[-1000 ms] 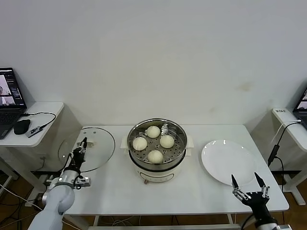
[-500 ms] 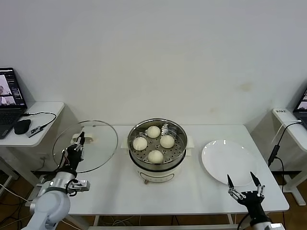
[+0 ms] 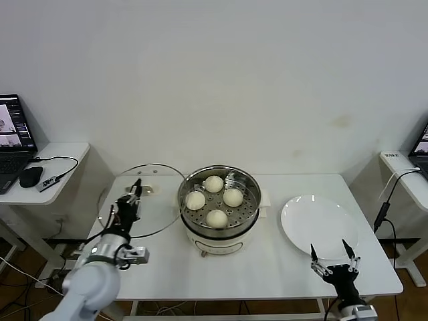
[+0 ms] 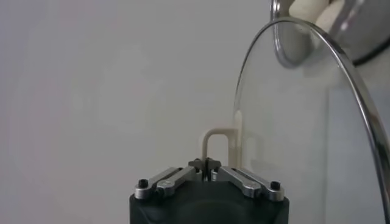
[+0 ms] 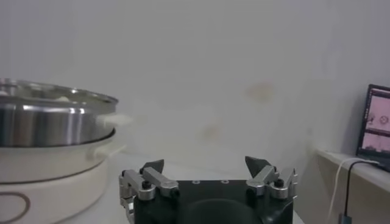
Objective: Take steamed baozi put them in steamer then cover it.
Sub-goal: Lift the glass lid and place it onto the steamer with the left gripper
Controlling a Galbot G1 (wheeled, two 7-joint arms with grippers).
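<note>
1. While the right arm waited low at the table's front-right corner, the left gripper (image 3: 129, 208) held the cover (image 3: 142, 200) up off the table (image 3: 267, 257), just left of the steamer (image 3: 219, 207).
2. Left fingers were pinched tight on the cover's cream handle (image 4: 217, 140); the left wrist view showed the two fingertips meeting at the base of the handle loop, no gap between them.
3. Cover was tilted, glass facing partly toward the robot, its metal rim (image 4: 341, 67) arcing close beside the steamer's edge. Rim overlapped the steamer's left side in the head view; contact could not be told.
4. Steamer sat mid-table, uncovered, white base under the steel pot.
5. All four steamed baozi (image 3: 216, 218) lay on the perforated tray inside the steamer: one at the back (image 3: 213, 184), one left (image 3: 194, 200), one right (image 3: 232, 197), one front.
6. Right gripper (image 3: 332, 266) hovered near the table's front edge, just in front of the white plate (image 3: 317, 226), fingers spread wide with nothing between them; the right wrist view confirmed both fingertips well apart.
7. Plate sat right of the steamer, bare.
8. Side desk (image 3: 47, 167) to the left carried a laptop (image 3: 15, 137) and a mouse (image 3: 30, 176).
</note>
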